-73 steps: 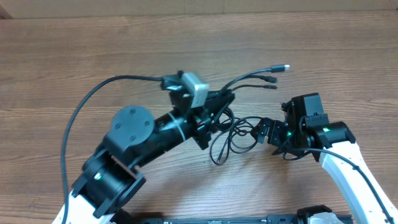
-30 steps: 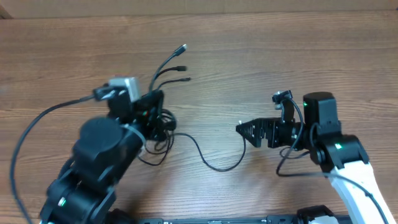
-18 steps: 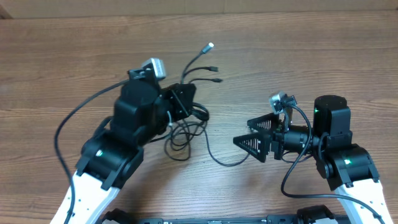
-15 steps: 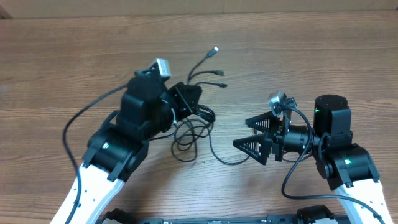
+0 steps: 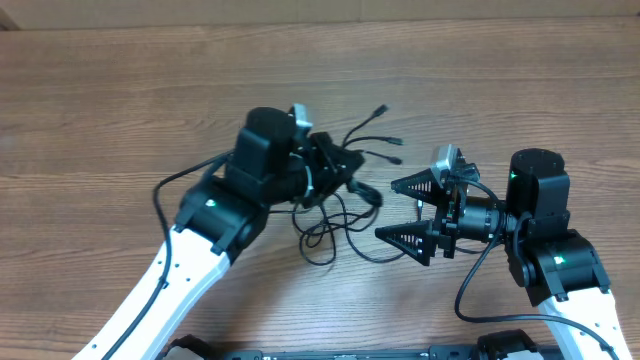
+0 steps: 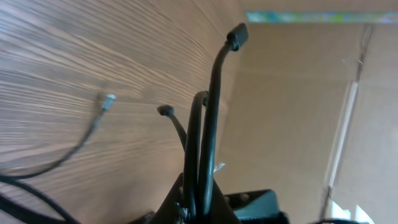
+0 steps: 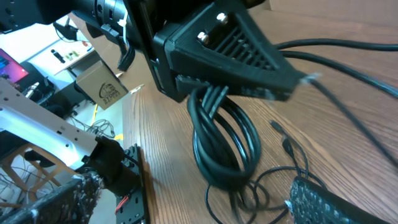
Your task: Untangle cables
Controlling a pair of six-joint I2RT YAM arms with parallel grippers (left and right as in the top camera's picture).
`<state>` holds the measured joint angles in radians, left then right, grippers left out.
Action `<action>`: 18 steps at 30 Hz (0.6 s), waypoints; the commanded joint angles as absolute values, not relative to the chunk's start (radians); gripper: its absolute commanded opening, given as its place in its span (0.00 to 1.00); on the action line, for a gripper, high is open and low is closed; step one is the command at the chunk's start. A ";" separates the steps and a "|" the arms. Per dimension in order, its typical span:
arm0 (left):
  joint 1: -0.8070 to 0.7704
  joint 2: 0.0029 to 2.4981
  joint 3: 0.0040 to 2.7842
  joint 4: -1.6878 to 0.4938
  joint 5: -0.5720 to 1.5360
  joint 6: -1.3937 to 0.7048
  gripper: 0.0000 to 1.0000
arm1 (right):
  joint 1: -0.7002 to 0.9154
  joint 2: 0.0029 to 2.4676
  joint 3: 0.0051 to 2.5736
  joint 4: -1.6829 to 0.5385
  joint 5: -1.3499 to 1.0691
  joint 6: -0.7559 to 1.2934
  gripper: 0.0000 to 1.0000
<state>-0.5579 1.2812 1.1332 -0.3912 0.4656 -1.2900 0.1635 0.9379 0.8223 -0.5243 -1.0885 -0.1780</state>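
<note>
cables (image 6: pixel 210 130): thin black cords, bunching together mid-length, tangled. Three plug ends (image 5: pixel 381 109) fanning out up-right, sticking into air. Coiled loops (image 7: pixel 202 149) hanging below bunch, drooping onto table (image 5: pixel 120 90). One loose tail (image 5: pixel 371 257) trailing right along wood.

Thin black cables (image 5: pixel 322 230) trail across the wooden table (image 5: pixel 120 90).

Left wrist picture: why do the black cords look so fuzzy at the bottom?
Left wrist view: the hand is moving, so the cables beyond the held ones blur, and the table grain looks streaky. Right wrist view: the coiled cables look clearer. Overhead view: the light is even, with no glare on the wood.
</note>
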 commanded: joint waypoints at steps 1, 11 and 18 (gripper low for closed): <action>-0.601 1.295 1.155 -0.344 0.499 -1.348 0.04 | 0.163 0.925 0.825 -0.522 -1.100 -0.192 0.94; -0.612 1.296 1.155 -0.315 0.477 -1.396 0.04 | 0.163 0.926 0.825 -0.530 -1.101 -0.188 0.55; -0.612 1.296 1.155 -0.312 0.476 -1.396 0.04 | 0.163 0.927 0.825 -0.551 -1.101 -0.184 0.04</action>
<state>-0.6083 1.2945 1.1332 -0.3233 0.4736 -1.3857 0.1635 0.9379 0.8223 -0.5449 -1.0847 -0.1841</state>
